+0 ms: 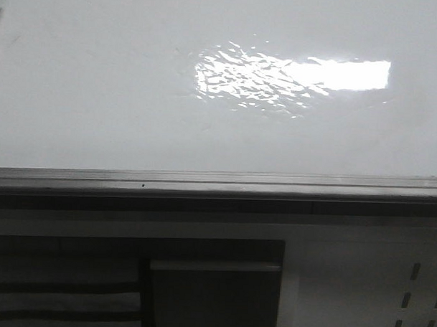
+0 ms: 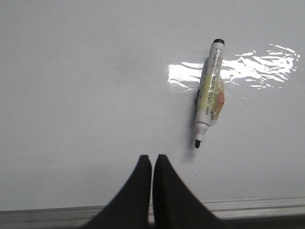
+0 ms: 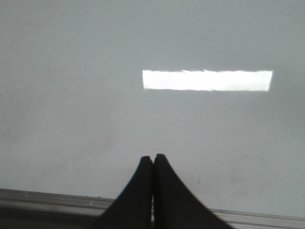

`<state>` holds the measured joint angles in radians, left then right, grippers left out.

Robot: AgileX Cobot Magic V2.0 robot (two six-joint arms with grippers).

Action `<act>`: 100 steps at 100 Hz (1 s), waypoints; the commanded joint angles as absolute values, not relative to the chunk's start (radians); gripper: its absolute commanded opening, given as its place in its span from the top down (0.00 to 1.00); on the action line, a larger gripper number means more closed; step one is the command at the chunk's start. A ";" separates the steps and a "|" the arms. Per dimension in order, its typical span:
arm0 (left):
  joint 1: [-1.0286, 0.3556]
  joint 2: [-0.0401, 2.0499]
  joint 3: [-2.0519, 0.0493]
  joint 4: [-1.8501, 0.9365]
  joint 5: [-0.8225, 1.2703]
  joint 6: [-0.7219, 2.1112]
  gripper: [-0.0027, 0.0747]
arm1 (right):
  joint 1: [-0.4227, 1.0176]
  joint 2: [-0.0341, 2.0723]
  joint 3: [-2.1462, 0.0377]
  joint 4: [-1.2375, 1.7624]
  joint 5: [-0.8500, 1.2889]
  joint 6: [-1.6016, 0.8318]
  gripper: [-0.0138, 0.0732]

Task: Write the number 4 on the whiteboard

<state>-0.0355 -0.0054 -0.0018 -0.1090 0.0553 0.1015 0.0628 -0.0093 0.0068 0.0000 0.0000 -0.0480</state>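
Black fingers of your left gripper point(image 2: 152, 160) fill the near part of the left wrist view; the two tips are pressed together, with only a thin line between them, and they hold nothing. They hang over the whiteboard point(image 2: 86, 95), close to its grey metal frame edge point(image 2: 248, 206). Just beside the tips, but apart from them, you see a marker point(image 2: 209, 98) lying flat on the board, its cap off and its black writing tip pointing toward the frame edge. The body of the marker is white with a yellowish label, and it lies across a bright rippled light reflection point(image 2: 257, 67). Your right gripper point(image 3: 153, 160) looks the same in the right wrist view: the tips are closed against each other and empty, above bare white board near the frame, with a clean rectangular reflection further in. In the front view you see the whiteboard point(image 1: 99, 95) as a large glossy surface with the rippled reflection point(image 1: 279, 76) a little right of the middle, and the grey frame point(image 1: 218, 183) running along the near edge from the left corner to the right. Below the frame, at the right, stands a dark grey perforated panel point(image 1: 415, 299). No drawn figure shows on the board in any view, so the number 4 is not yet written.
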 commanded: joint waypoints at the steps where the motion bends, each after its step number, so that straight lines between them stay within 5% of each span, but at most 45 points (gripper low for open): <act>1: -0.032 -0.033 0.026 -0.112 -0.023 0.089 0.99 | 0.058 -0.030 0.028 0.000 -0.079 -0.055 0.92; 100: -0.032 -0.033 -0.020 -0.187 -0.053 0.089 0.99 | 0.058 -0.030 -0.018 0.000 -0.055 -0.055 0.92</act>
<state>-0.0355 -0.0054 -0.0018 -0.1562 0.0263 0.1015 0.0628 -0.0093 0.0068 0.0000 0.0000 -0.0480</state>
